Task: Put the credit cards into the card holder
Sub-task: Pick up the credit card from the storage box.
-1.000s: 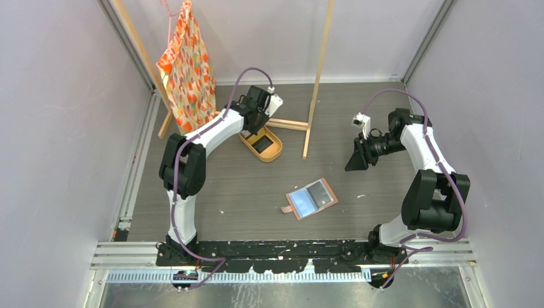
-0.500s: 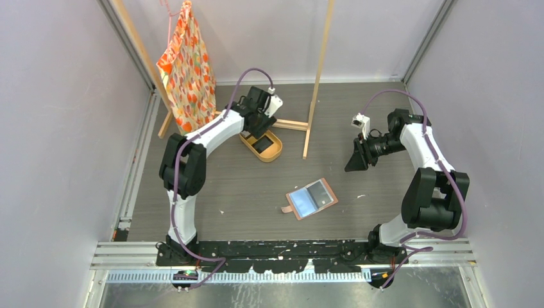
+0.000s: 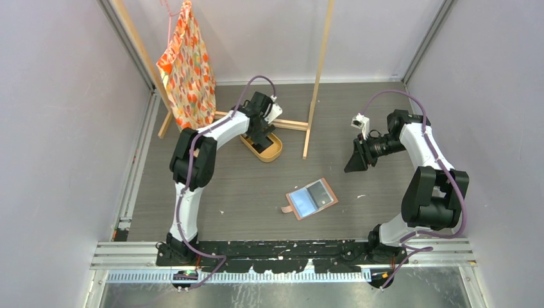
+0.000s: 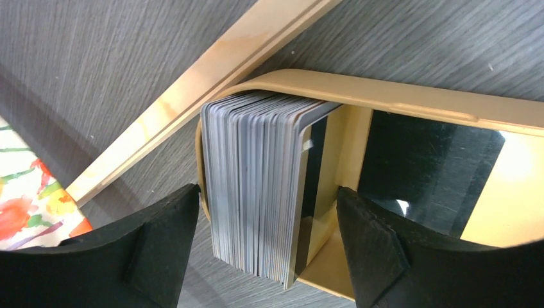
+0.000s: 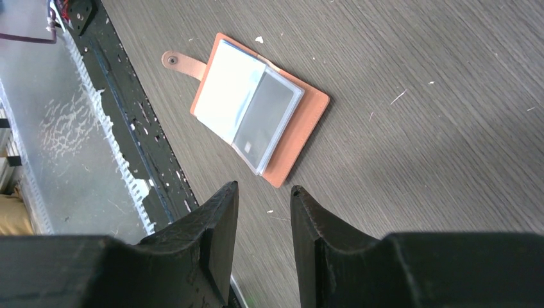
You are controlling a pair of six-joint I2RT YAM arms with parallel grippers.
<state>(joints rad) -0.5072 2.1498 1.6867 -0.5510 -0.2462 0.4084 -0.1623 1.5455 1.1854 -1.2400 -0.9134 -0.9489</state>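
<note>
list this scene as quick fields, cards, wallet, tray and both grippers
cards: stack of thin grey and silver plastic credit cards, on edge in oval tan tray
holder: salmon-brown leather bifold card holder, lying open, apart from tray
left gripper: open, fingers either side of the stack
right gripper: slightly open, empty, clear of holder

Grey wood-grain tabletop (image 3: 244,186), lilac walls (image 3: 58,128)

From overhead, the left pincer (image 3: 258,137) hides the credit cards (image 4: 263,192).
</note>
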